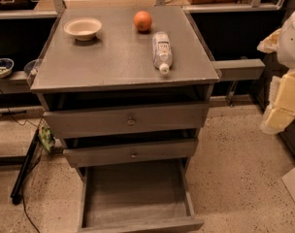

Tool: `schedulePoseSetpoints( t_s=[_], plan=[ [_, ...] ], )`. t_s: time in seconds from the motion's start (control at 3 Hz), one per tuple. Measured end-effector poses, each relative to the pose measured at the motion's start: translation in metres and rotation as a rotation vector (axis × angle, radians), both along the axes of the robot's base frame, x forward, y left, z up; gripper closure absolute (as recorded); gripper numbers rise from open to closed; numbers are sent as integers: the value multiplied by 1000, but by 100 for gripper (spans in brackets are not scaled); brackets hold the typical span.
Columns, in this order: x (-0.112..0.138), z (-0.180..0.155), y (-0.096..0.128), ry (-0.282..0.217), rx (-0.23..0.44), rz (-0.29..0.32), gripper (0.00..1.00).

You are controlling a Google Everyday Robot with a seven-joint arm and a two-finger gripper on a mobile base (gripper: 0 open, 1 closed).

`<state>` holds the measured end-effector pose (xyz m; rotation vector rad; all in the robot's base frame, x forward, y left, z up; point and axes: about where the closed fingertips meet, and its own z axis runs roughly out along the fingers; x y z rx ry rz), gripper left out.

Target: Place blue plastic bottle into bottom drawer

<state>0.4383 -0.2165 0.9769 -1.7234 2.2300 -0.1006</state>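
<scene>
Tabletop (113,57) holds blue plastic bottle (162,51); bottom drawer (135,193) stands open below to receive it; tool (282,98) far right, fully open.

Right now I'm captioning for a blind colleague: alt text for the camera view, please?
A blue plastic bottle lies on its side on a grey cabinet top, beside an orange and a white bowl. The bottom drawer stands pulled open; the robot's claw hangs at the right edge, away from the bottle.
</scene>
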Motion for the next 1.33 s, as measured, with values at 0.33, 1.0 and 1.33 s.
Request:
schedulePoseSetpoints(
  t_s=[0.33, 1.0, 1.33],
  plan=[
    [1, 2, 0, -6, 0, 1, 0],
    [48, 28, 7, -50, 17, -42, 0],
    [95, 31, 37, -58, 28, -3, 0]
  ],
)
